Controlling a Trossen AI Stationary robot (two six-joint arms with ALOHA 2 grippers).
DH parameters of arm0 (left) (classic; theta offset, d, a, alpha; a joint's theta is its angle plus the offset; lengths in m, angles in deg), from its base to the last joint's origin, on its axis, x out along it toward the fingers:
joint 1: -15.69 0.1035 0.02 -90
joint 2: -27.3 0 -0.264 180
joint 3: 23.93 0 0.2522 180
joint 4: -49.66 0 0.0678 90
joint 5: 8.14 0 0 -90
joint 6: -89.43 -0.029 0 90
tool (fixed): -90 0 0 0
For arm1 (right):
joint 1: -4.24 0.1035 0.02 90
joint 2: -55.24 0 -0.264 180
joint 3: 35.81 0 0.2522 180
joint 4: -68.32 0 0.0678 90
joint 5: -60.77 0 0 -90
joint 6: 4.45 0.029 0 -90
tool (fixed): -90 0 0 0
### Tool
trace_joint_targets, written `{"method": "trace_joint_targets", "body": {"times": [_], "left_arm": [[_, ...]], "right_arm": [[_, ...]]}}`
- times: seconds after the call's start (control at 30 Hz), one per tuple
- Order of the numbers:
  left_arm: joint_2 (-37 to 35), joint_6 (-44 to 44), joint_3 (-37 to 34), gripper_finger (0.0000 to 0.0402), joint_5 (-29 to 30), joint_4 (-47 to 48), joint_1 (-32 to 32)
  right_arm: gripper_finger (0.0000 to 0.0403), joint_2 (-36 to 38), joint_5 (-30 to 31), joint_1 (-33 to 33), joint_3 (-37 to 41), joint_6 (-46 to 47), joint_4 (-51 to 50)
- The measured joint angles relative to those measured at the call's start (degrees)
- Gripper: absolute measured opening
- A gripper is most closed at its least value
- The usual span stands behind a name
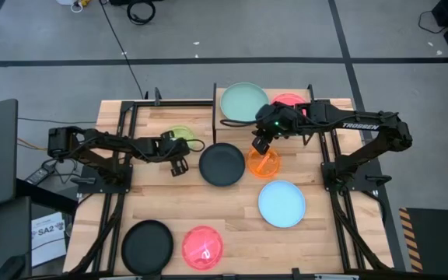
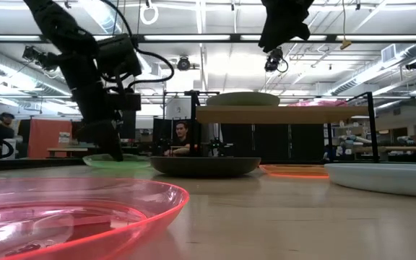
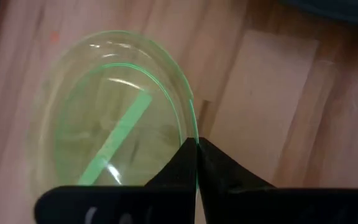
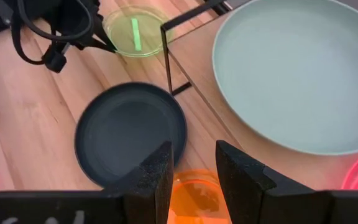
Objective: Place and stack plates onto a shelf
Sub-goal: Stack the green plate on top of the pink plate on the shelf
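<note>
At the high view's centre left, the left gripper (image 3: 196, 163) pinches the lime green plate's (image 3: 114, 127) rim on the table, while the right gripper (image 4: 191, 171), fingers apart, hovers above the orange plate (image 1: 264, 162) beside the shelf (image 1: 239, 128).

Wooden tabletop (image 1: 232, 225), light planks, carries everything. Shelf (image 1: 243, 124) stands at the far edge on thin black legs; pale green plate (image 1: 243, 101) on its left half, red plate (image 1: 288, 101) on its right, partly hidden. Directly on the table: lime green plate (image 1: 179, 135) left of the shelf, black plate (image 1: 222, 164) at centre, orange plate (image 1: 264, 162) just beside it to the right, light blue plate (image 1: 281, 203) nearer. Near edge: second black plate (image 1: 147, 245) and pink plate (image 1: 202, 246), side by side.
</note>
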Motion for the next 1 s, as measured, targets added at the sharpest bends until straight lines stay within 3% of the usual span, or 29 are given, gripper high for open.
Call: {"method": "trace_joint_targets", "body": {"times": [0.43, 0.8, 1.0], "left_arm": [[-0.5, 0.0, 13.4, 0.0008, 4.6, 18.2, 0.0], [-0.5, -0.2, 26.4, 0.0008, 17.6, 33.0, -1.2], [-0.5, -6.3, 30.9, 0.0008, 25.9, 33.8, -4.7]], "right_arm": [[0.0128, 0.0, 0.0, 0.0, 0.0, 0.0, 2.1], [0.0128, 0.0, -0.1, -0.1, 0.0, 0.0, 2.8], [0.0128, 0.0, 2.1, -0.3, 0.0, 0.0, 8.0]]}}
